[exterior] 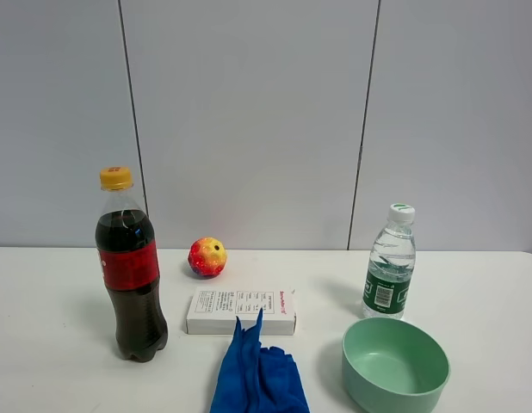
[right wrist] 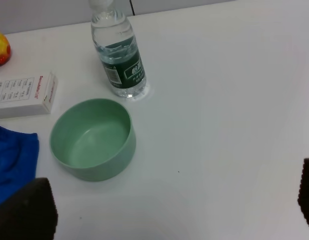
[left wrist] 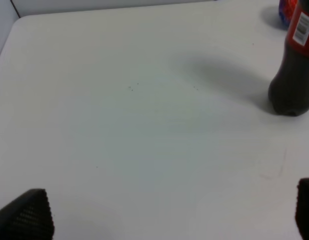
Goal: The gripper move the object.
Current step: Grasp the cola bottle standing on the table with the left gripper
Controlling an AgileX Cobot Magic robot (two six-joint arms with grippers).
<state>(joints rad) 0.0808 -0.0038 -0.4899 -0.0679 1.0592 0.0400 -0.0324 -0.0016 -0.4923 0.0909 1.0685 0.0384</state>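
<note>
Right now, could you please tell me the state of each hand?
Left hand: open, holding nothing.
Right hand: open, holding nothing.

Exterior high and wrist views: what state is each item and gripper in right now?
cola bottle: upright, capped, not held
water bottle: upright, capped
green bowl: upright, empty
white box: lying flat, closed
blue glove: lying limp on table
ball: resting on table
left gripper: open, empty
right gripper: open, empty

We take this for a lab test bench: a plain white table (exterior: 490, 292) against grey wall panels (exterior: 249, 112), set with unrelated props: cola bottle (exterior: 131, 275), green bowl (exterior: 395, 366).
</note>
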